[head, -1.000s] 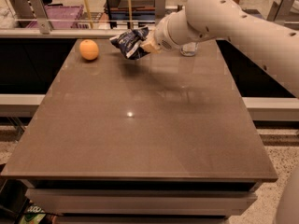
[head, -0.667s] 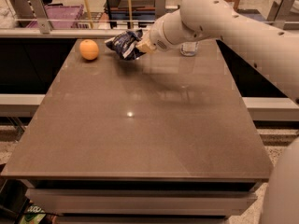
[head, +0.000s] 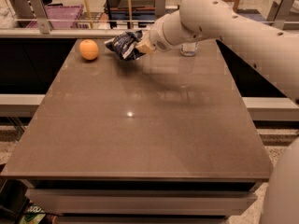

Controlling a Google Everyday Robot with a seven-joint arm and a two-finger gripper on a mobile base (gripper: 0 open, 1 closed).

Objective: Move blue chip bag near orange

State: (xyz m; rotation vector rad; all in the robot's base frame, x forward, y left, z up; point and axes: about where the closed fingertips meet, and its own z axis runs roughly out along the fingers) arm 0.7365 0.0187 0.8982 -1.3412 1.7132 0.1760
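The blue chip bag [head: 124, 44] is a crumpled dark navy bag with white print, just above the far part of the brown table [head: 140, 125]. My gripper [head: 140, 47] is opening at the bag's right side, at the end of my white arm that reaches in from the right. The orange [head: 88, 49] is small and round and sits on the table near its far left corner, a short gap to the left of the bag.
A clear glass [head: 188, 49] stands on the table behind my arm, near the far edge. A metal railing [head: 70, 31] runs behind the table, with a purple crate [head: 51, 15] beyond it.
My gripper has carried the chip bag a little to the left, closer to the orange. The orange has not moved.
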